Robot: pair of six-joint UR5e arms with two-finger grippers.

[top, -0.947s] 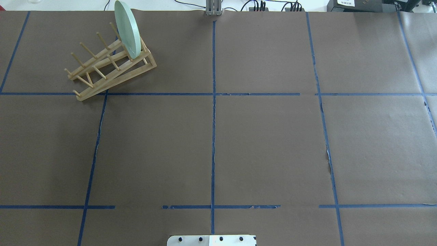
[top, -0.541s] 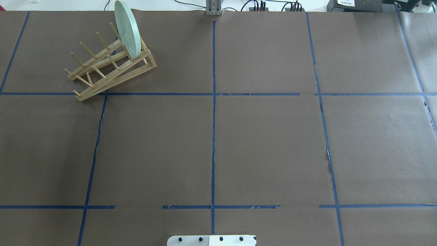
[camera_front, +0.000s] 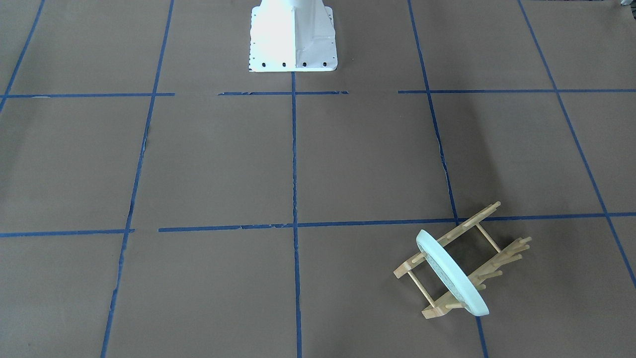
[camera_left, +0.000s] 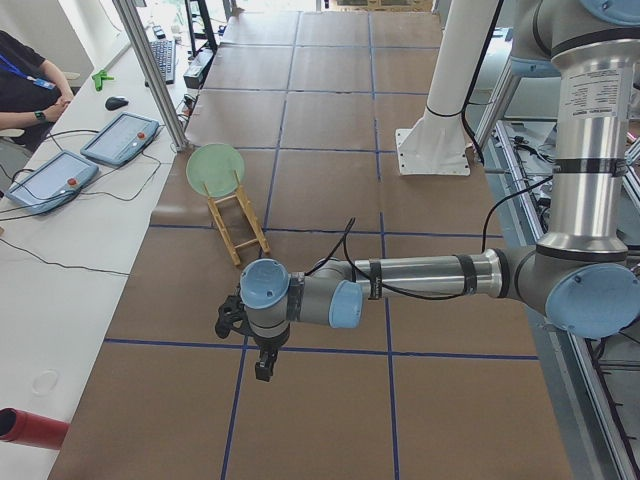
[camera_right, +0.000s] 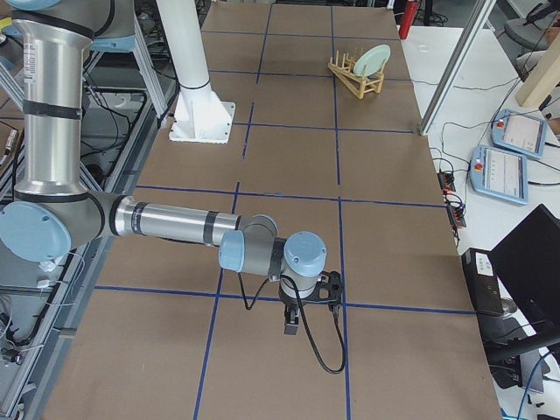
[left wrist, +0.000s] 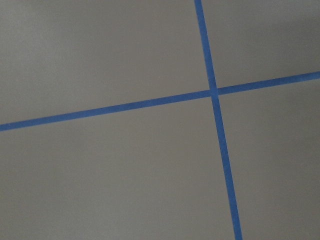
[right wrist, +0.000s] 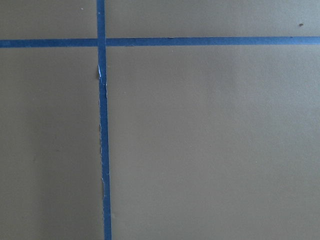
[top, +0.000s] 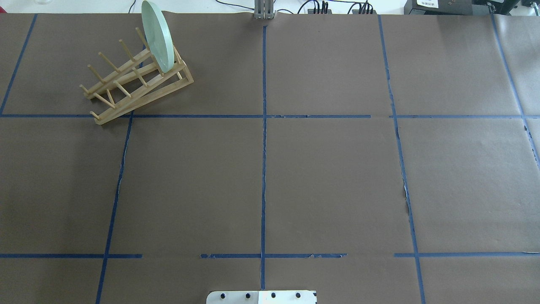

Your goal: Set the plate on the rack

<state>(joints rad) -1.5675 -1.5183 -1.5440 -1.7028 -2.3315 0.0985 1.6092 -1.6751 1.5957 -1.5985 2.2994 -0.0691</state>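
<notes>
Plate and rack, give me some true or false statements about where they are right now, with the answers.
1. The plate stands on edge in the rack. True.
2. The plate is at the rack's end nearest the robot. False: it is at the far end.
3. The rack is on the robot's right side of the table. False: it is on the left side.
4. The left gripper is well away from the plate. True.
5. The rack's other slots are empty. True.

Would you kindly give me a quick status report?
Left end effector, right end effector: state unclear, far from rack. Plate standing in rack. Nothing blocking.
</notes>
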